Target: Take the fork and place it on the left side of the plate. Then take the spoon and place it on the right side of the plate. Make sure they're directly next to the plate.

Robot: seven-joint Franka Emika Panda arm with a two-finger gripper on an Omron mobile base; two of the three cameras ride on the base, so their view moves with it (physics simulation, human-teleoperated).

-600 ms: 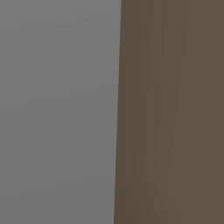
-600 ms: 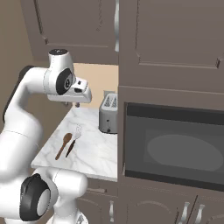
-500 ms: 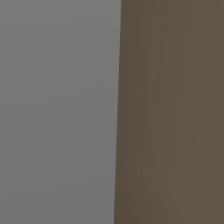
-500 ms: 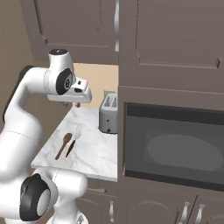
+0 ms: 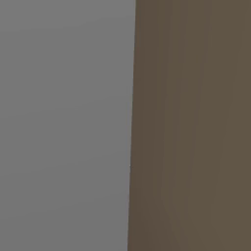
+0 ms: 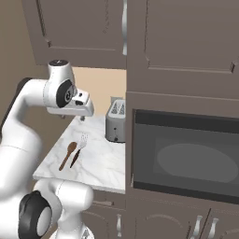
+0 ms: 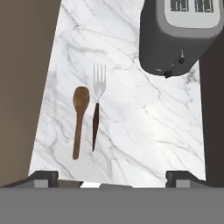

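The fork (image 7: 97, 109) lay flat on the white marble counter (image 7: 144, 127), silvery tines pointing toward the toaster's end of the counter and its dark slim handle toward the counter's front edge. The wooden spoon (image 7: 79, 120) lay just beside the fork on the side away from the toaster, parallel to it, bowl level with the fork's tines; whether they touched could not be told. In the right base view the fork (image 6: 80, 147) and spoon (image 6: 68, 154) sat near the counter's left part, well apart from the toaster (image 6: 115, 120). The grey two-slot toaster (image 7: 179, 35) stood upright at the back of the counter, against the dark cabinet column holding the built-in microwave (image 6: 186, 158). The gripper (image 7: 111, 177) hung above the counter, clear of the fork, fingertips (image 7: 43, 177) spread wide with nothing between them. The arm's wrist (image 6: 70, 95) was raised over the counter's front. The left base view showed a grey wall (image 5: 63, 122) beside a brown cabinet panel (image 5: 191, 122).
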